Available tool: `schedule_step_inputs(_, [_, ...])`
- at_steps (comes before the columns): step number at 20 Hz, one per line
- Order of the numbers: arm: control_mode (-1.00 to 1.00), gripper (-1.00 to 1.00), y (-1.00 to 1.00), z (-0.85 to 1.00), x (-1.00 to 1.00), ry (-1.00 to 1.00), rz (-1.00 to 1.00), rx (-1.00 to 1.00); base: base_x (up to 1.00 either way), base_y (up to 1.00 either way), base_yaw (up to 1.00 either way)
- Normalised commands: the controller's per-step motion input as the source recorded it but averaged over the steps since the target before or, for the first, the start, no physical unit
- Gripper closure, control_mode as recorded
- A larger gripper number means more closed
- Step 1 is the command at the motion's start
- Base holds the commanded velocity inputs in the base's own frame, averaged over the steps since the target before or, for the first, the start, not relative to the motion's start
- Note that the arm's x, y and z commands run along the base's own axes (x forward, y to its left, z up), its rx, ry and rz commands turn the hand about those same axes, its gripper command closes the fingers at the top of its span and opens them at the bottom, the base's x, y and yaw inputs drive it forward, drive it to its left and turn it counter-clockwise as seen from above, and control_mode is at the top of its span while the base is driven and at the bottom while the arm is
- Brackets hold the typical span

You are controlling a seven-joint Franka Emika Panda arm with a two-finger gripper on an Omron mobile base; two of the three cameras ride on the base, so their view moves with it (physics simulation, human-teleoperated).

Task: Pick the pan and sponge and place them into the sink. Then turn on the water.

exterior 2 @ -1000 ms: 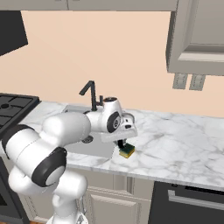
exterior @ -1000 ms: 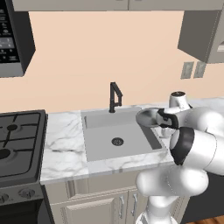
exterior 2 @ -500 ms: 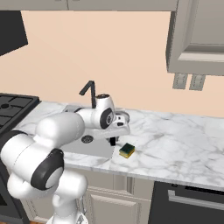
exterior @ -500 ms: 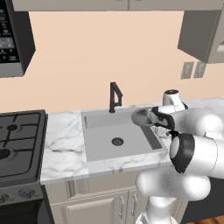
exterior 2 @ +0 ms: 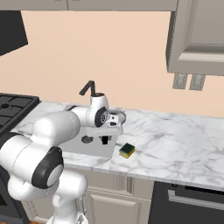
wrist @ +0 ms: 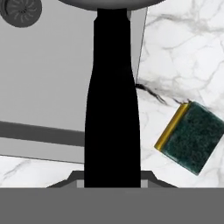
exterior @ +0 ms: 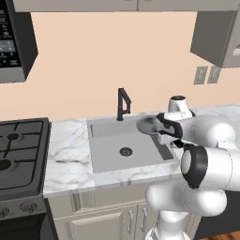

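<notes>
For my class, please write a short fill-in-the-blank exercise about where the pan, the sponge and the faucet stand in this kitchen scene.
1. The gripper is shut on the pan by its black ____.
2. The sponge lies on the marble ____, beside the sink.
3. The pan is held above the ____.
4. The faucet is ____ in colour.

Missing words: handle; counter; sink; black

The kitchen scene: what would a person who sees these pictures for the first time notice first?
First, the white arm reaching over the counter, its gripper shut on the black handle of the pan, which it holds above the right side of the sink. Next, the sponge, lying alone on the marble counter just right of the basin. The black faucet stands behind the sink, with no water running.
</notes>
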Motion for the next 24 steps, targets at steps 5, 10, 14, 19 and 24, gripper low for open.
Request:
schedule_step_inputs(5, [-1.00,1.00,0.21,-0.02,0.01,0.01,-0.09,0.08,0.00,0.00,0.00])
schedule_step_inputs(10, [-1.00,1.00,0.22,-0.03,0.00,-0.01,-0.07,0.07,0.00,0.00,0.00])
schedule_step_inputs(14, [-1.00,1.00,0.36,0.00,0.00,-0.05,-0.08,0.02,0.00,0.00,0.00])
schedule_step_inputs(19, [-1.00,1.00,0.38,-0.01,-0.03,-0.04,-0.07,0.02,0.00,0.00,0.00])
schedule_step_inputs(24, [-1.00,1.00,0.36,-0.04,-0.03,-0.03,-0.10,0.01,0.00,0.00,0.00])
